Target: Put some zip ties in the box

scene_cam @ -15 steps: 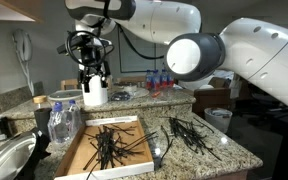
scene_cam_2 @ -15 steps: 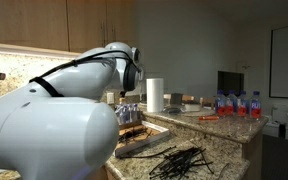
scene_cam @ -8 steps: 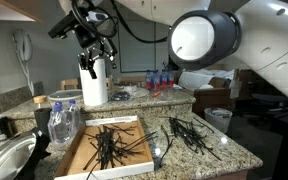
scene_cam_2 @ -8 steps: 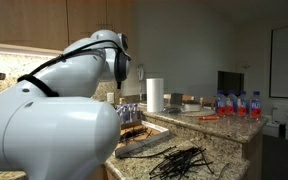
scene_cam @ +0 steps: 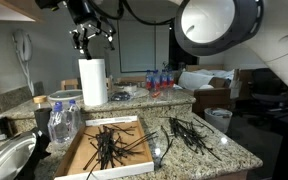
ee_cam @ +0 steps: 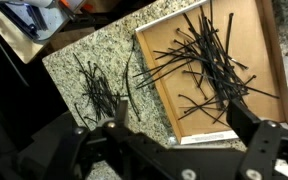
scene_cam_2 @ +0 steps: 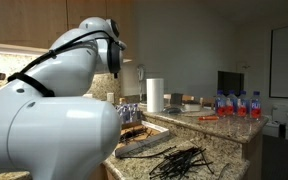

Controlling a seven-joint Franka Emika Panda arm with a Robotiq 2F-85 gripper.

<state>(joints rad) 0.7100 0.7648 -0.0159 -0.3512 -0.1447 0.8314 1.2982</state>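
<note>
A flat cardboard box (scene_cam: 76, 154) lies on the granite counter with several black zip ties (scene_cam: 109, 146) in it. More loose zip ties (scene_cam: 189, 135) lie on the counter beside it; they also show in an exterior view (scene_cam_2: 179, 160). My gripper (scene_cam: 92, 38) hangs high above the counter, well clear of everything. In the wrist view the gripper (ee_cam: 169, 125) is open and empty, looking down on the box (ee_cam: 146, 72), the zip ties inside it (ee_cam: 209, 60) and the loose pile (ee_cam: 99, 90).
A paper towel roll (scene_cam: 92, 82) stands behind the box, below the gripper. Water bottles (scene_cam: 161, 80) stand on the back ledge. A clear plastic container (scene_cam: 64, 120) and a metal bowl (scene_cam: 9, 160) sit beside the box. The counter edge runs close past the loose pile.
The arm has risen steadily: the gripper went from level with the paper towel roll to about the height of its top. The zip ties and box have not moved.
</note>
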